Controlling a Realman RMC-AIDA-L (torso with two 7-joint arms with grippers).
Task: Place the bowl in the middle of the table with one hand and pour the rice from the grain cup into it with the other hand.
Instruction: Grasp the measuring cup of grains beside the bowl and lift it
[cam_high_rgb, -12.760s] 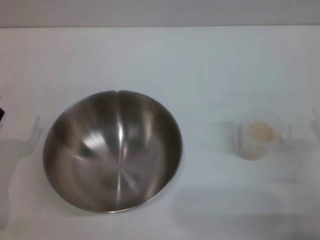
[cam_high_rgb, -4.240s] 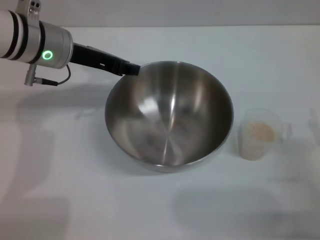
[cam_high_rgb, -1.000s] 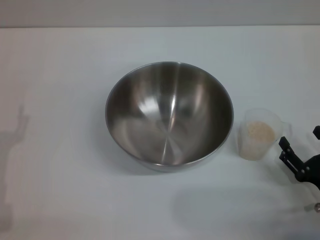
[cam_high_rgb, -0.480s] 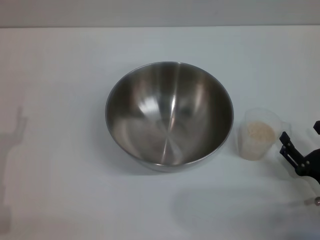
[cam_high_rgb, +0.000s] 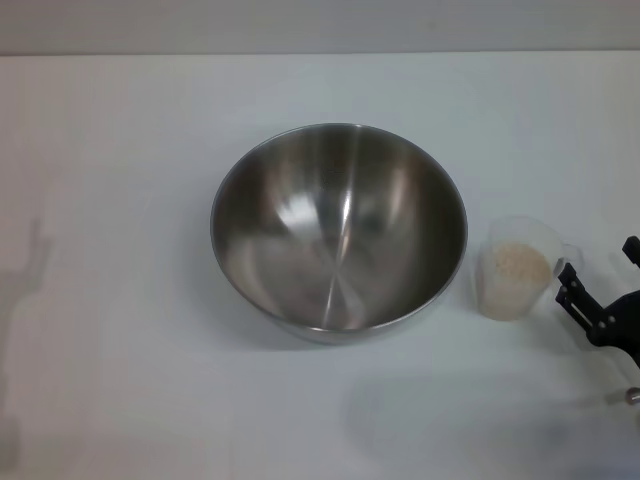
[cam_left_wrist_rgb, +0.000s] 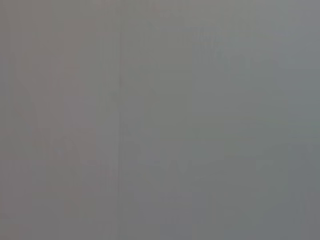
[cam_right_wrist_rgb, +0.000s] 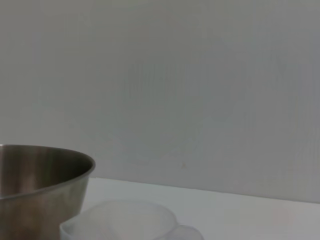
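We see the bowl (cam_high_rgb: 338, 228) sitting upright around the middle of the table (cam_high_rgb: 120, 400), inside bare steel. The grain cup (cam_high_rgb: 519, 267) stands just right of it, near but apart, with the rice (cam_high_rgb: 522, 263) inside and its handle pointing right. Our right gripper (cam_high_rgb: 600, 285) is at the right edge, just beside the handle, fingers spread apart, not touching the cup. Right wrist view shows the cup rim (cam_right_wrist_rgb: 127, 221) close up, with the bowl wall (cam_right_wrist_rgb: 40, 185) beside it. Left gripper isn't in any view; its wrist view is flat grey.
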